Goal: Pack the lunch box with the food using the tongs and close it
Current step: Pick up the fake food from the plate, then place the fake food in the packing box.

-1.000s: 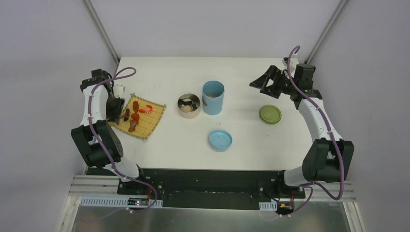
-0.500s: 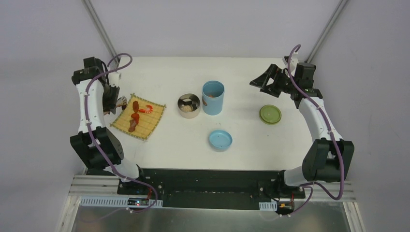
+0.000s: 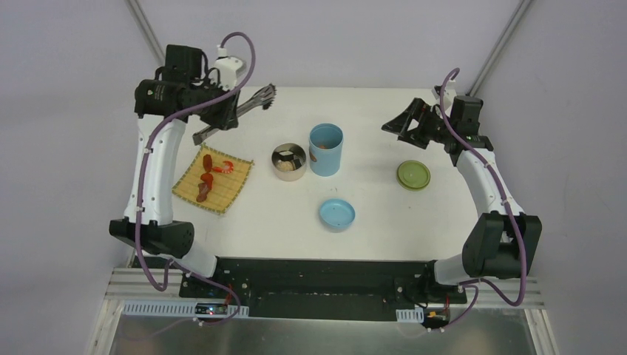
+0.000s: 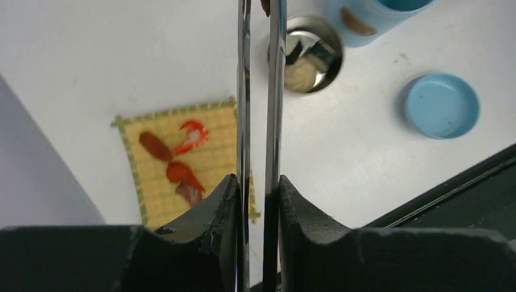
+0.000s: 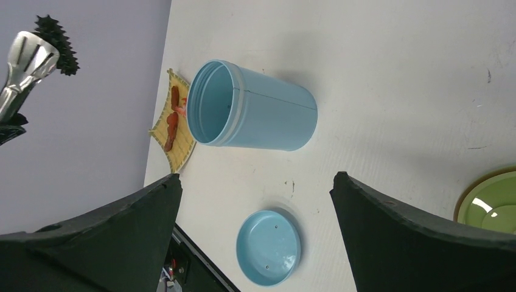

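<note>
The left pincer (image 4: 258, 185) pinches the tongs (image 4: 275, 91), high over the counter's (image 3: 370, 111) far left. The right pincer (image 5: 255, 177) gapes, empty. The bowl (image 3: 289, 161) has some food. The shrimp (image 3: 225, 167) and sausages (image 3: 202, 194) lie on the mat (image 3: 225, 186), unpacked. The blue lid (image 3: 337, 214) and green lid (image 3: 413, 175) lie off.

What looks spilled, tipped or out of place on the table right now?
Nothing stands out. The food sits on the bamboo mat, the steel bowl and blue cylinder stand upright, the blue lid and green lid lie flat on the table, and the left gripper holds the tongs.
</note>
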